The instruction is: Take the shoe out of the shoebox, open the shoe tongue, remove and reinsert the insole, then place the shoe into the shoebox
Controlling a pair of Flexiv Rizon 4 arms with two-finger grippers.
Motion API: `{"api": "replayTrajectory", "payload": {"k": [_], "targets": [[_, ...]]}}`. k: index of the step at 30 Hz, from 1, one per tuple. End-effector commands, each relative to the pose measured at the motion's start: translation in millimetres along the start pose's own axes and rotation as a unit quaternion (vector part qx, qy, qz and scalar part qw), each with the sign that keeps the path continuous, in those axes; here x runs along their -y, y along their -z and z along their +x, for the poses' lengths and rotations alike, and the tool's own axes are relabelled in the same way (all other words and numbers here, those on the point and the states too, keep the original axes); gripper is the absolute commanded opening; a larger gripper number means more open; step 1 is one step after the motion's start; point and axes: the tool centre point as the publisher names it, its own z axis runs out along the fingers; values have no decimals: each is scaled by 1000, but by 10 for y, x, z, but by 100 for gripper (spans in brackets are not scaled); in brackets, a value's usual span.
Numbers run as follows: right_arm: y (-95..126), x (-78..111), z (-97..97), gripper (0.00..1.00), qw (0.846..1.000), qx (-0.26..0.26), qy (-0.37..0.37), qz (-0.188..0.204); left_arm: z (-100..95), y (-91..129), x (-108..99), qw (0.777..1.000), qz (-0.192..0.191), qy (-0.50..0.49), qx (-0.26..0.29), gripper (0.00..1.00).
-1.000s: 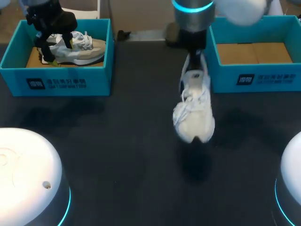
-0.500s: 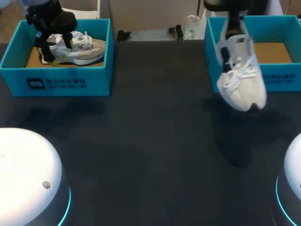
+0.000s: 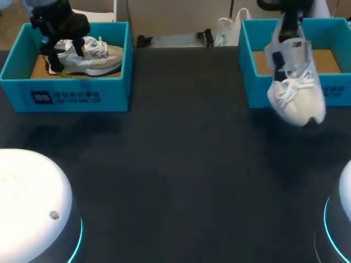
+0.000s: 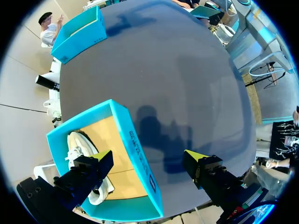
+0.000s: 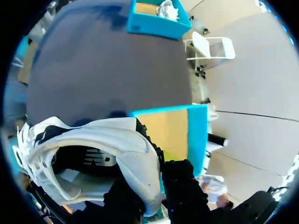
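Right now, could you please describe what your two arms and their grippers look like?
My left arm housing and right arm housing are white rounded domes, each edged by a glowing cyan ring. The left gripper has two blocky black fingers with bright yellow tips. The right gripper has matching black fingers; only a sliver of yellow shows.

Right gripper [image 5: 155,189]: yellow tips almost wholly hidden by the heel collar of the hanging shoe [image 5: 93,144] clamped between its fingers. In the head view the arm above it is cut off at the upper edge. Right shoebox [image 3: 258,93]: front wall and print partly covered by that shoe. Boxed shoe [image 4: 77,144]: middle hidden behind one finger of the left gripper [image 4: 148,157]; heel end covered in the head view.
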Motion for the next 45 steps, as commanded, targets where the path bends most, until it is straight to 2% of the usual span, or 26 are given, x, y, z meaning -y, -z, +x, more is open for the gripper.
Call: {"api": "replayTrajectory", "payload": {"k": [1,2,3,4,5,7,11,14,17,19,31,32,34,35,37,42,43,45], "targets": [[-143,142,-523,0,1000,-9,3,4,5,-1,-3,1000,-1,0,0,100],[-184,199,-626,0,1000,-8,-4,-7,5,-1,-3,1000,-1,0,0,100],[-227,237,-720,0,1000,-13,5,9,5,-1,-3,1000,-1,0,0,100],[-261,267,-799,0,1000,-11,7,8,5,-1,-3,1000,-1,0,0,100],[-283,307,-882,0,1000,-11,2,-9,5,-1,-3,1000,-1,0,0,100],[-320,344,-1002,0,1000,-12,16,7,5,-1,-3,1000,-1,0,0,100],[-350,449,-1198,0,999,-7,28,16,5,-1,-3,1000,-1,0,0,100],[-378,589,-1345,0,999,-4,28,25,5,-1,-3,1000,-1,0,0,100],[-357,770,-1490,0,1000,-1,28,12,5,-1,-3,1000,-1,0,0,100],[-329,865,-1538,0,1000,-4,24,6,5,-1,-3,1000,-1,0,0,100],[-329,865,-1538,0,1000,-4,24,6,5,-1,-3,1000,-1,0,0,100],[-396,903,-1571,0,1000,-7,15,9,5,-1,-3,1000,-1,0,0,100],[-544,1024,-1675,0,1000,-10,-19,-23,5,-1,-3,1000,-1,0,0,100],[-624,1076,-1733,0,1000,-5,-20,2,5,-1,-3,1000,-1,0,0,100],[-721,1167,-1844,0,1000,1,-27,-4,5,-1,-3,1000,-1,0,0,100],[-849,1296,-2036,0,999,4,-43,10,5,-1,-3,1000,-1,0,0,100],[-858,1319,-2048,0,998,5,-55,9,5,-1,-3,1000,-1,0,0,100],[-897,1397,-2068,0,993,8,-112,41,5,-1,-3,1000,-1,0,0,100]]}}
